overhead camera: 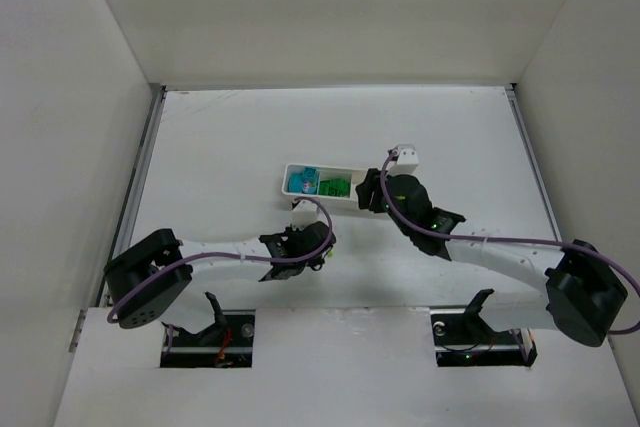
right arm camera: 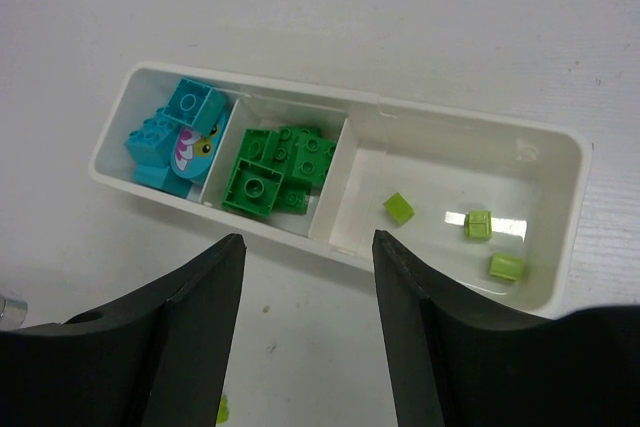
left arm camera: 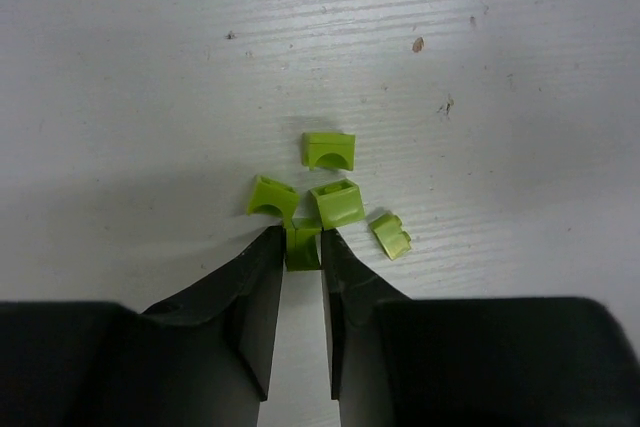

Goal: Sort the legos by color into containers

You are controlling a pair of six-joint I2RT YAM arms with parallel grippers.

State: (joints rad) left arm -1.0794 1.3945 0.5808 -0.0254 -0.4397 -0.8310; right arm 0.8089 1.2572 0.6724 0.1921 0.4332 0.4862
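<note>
White plastic three-compartment tray [right arm camera: 460,112]: cyan bricks [right arm camera: 175,132] left, dark green bricks [right arm camera: 275,172] middle, three yellow-green pieces [right arm camera: 480,224] right. Left gripper [left arm camera: 302,242] clamped on small yellow-green brick [left arm camera: 302,249] at white table [left arm camera: 150,97]; four loose yellow-green bricks [left arm camera: 338,202] just beside. Right gripper [right arm camera: 308,247] over tray, jaws apart, empty. Judged mostly done.

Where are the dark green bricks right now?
In the right wrist view, the dark green legos lie in the white tray's middle compartment, between the cyan-blue legos on the left and the yellow-green legos on the right.

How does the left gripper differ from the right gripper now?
The left gripper is shut on a yellow-green brick; the right gripper is open and empty. The left gripper is among loose bricks; the right gripper faces the white tray. Both are black.
</note>
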